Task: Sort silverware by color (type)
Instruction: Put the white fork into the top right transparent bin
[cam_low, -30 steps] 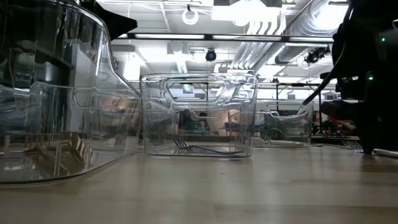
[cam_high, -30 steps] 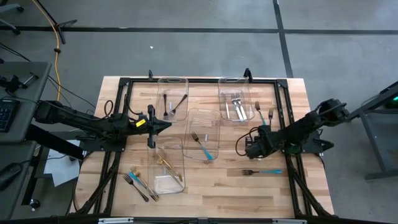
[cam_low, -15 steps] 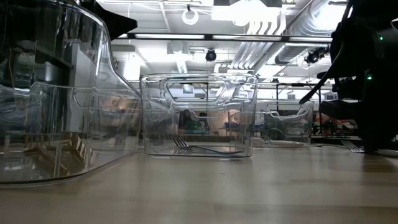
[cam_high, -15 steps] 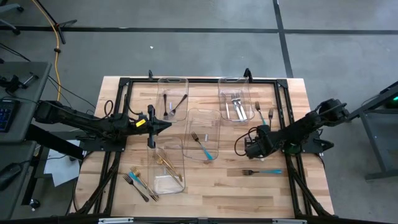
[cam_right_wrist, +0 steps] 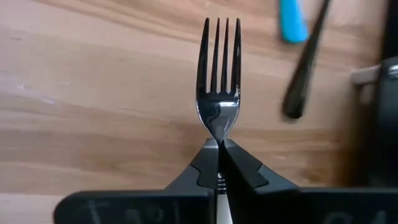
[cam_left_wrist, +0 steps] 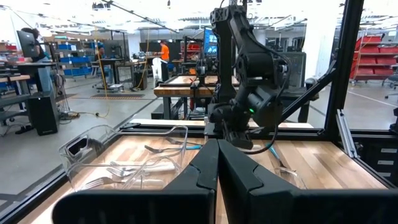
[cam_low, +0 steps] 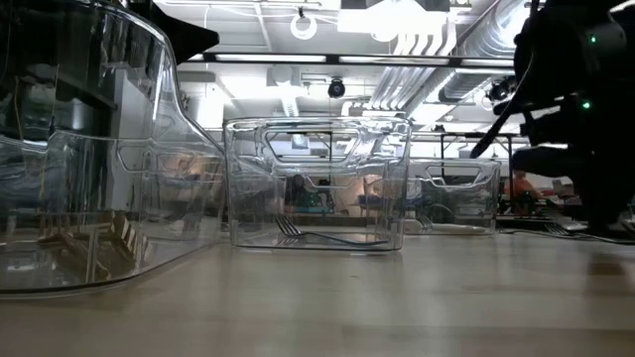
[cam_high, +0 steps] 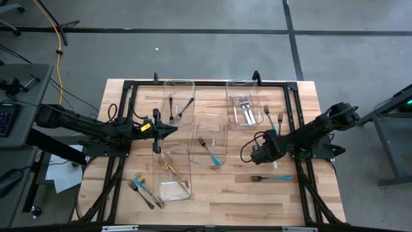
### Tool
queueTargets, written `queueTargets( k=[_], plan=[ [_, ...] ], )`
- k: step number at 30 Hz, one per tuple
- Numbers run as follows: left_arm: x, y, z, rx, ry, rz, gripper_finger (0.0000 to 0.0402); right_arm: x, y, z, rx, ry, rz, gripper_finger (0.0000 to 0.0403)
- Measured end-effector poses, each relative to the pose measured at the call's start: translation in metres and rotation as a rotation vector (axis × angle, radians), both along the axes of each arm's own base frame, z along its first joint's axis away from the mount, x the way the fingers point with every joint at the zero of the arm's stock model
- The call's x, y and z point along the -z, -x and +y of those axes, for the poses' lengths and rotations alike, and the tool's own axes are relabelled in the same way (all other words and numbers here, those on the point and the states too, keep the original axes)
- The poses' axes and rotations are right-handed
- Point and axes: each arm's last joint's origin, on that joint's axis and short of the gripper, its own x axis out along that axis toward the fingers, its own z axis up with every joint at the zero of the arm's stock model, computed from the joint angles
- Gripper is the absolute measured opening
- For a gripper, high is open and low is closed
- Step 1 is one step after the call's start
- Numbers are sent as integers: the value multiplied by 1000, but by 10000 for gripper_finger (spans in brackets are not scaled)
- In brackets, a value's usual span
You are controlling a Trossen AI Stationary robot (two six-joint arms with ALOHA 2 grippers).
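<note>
— Where is the right pincer (cam_right_wrist: 219, 144) at this moment?

— Low over the right side of the wooden counter (cam_high: 212, 200), between the middle bin (cam_high: 211, 121) and the counter's right edge. Its fingers are clenched on the neck of a shiny silver fork (cam_right_wrist: 219, 93), whose tines stick out ahead of the fingertips above the wood.

— And the left pincer (cam_left_wrist: 217, 149)?

— Clamped tight with nothing between the fingers. It hangs over the left half of the counter, between the far-left bin (cam_high: 178, 87) and the near-left bin (cam_high: 174, 193).

— Where is the rest of the silverware?

— Sorted in part. The far-left bin holds black pieces (cam_high: 180, 108). The far-right bin (cam_high: 243, 86) holds silver pieces (cam_high: 244, 110). The middle bin has a teal-handled fork (cam_high: 208, 150) lying in it. The near-left bin holds gold pieces (cam_high: 172, 171).

— Anything loose on the wood?

— Yes. A teal-handled fork (cam_high: 271, 178) lies near the right arm, towards the counter's front. Another teal-handled piece (cam_high: 280, 120) and a fork (cam_high: 268, 115) lie just beside the far-right bin. A small cluster (cam_high: 145, 191) of forks, one with a teal handle, lies at the front left, just beside the near-left bin.

— What shows beside the held fork in the right wrist view?

— A teal handle (cam_right_wrist: 291, 22) and a dark slim handle (cam_right_wrist: 305, 65), both lying on the wood.
</note>
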Motion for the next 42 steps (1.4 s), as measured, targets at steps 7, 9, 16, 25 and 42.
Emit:
queueTargets(
  k=[7, 9, 16, 25, 42],
  plan=[
    [0, 0, 0, 0, 0, 4, 1, -23, -12, 4, -93, 1, 9, 2],
    [1, 0, 0, 0, -1, 9, 1, -32, -18, 6, -154, -7, -2, 2],
    [1, 0, 0, 0, -1, 6, 1, -67, -32, 17, -605, -39, -183, 1],
    [-6, 1, -1, 36, 27, -67, 1, -92, -35, 26, -949, 328, -751, 1],
    [-20, -3, -2, 74, 0, -119, 1, -98, -54, -27, -1230, 945, -1261, 1]
  ],
)
